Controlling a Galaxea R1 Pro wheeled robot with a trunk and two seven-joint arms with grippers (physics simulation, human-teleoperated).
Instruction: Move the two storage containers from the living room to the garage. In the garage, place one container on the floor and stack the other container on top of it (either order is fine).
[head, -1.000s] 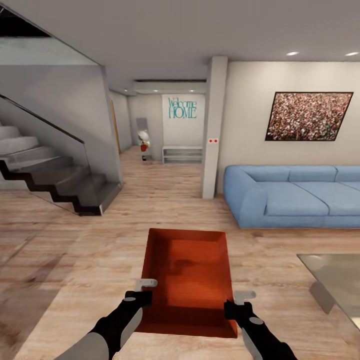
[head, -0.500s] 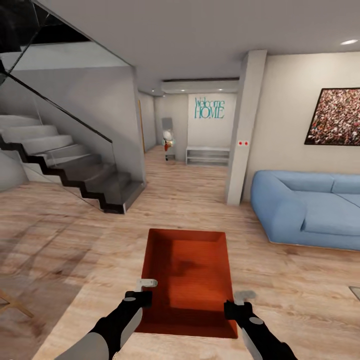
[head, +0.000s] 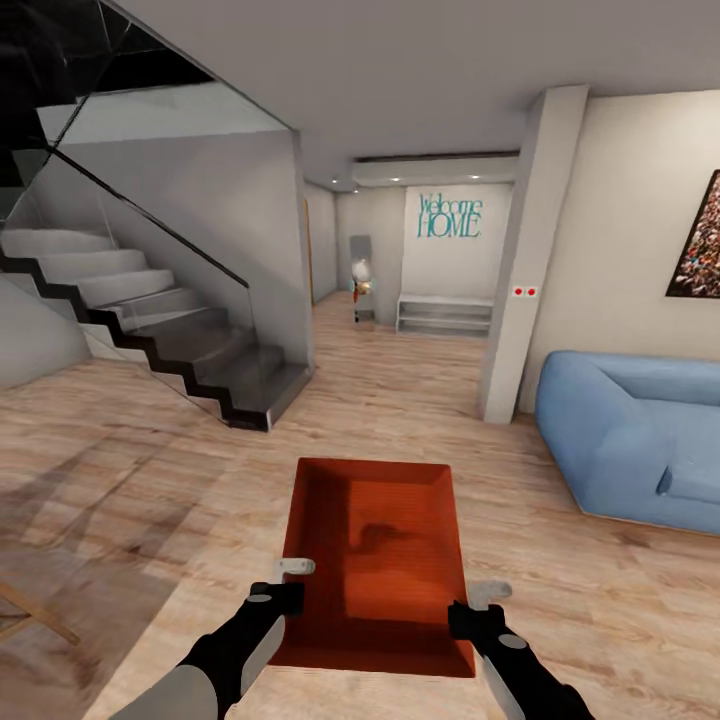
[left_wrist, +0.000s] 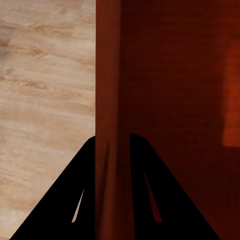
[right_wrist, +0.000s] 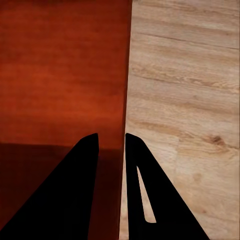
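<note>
Carrying one storage container (head: 378, 560) low in front of us, above the wood-plank floor (head: 150, 480). Left gripper (left_wrist: 113, 150) pinches its left wall, right gripper (right_wrist: 111, 145) its right wall, jaws nearly closed. Staircase (head: 170, 340) ahead left, blue sofa (head: 630, 440) right.

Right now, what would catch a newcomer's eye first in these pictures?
The orange-red storage container, held low in front of the robot with the left gripper and right gripper clamped on its side walls. Behind it, a glass-railed staircase at left and a blue sofa at right.
</note>
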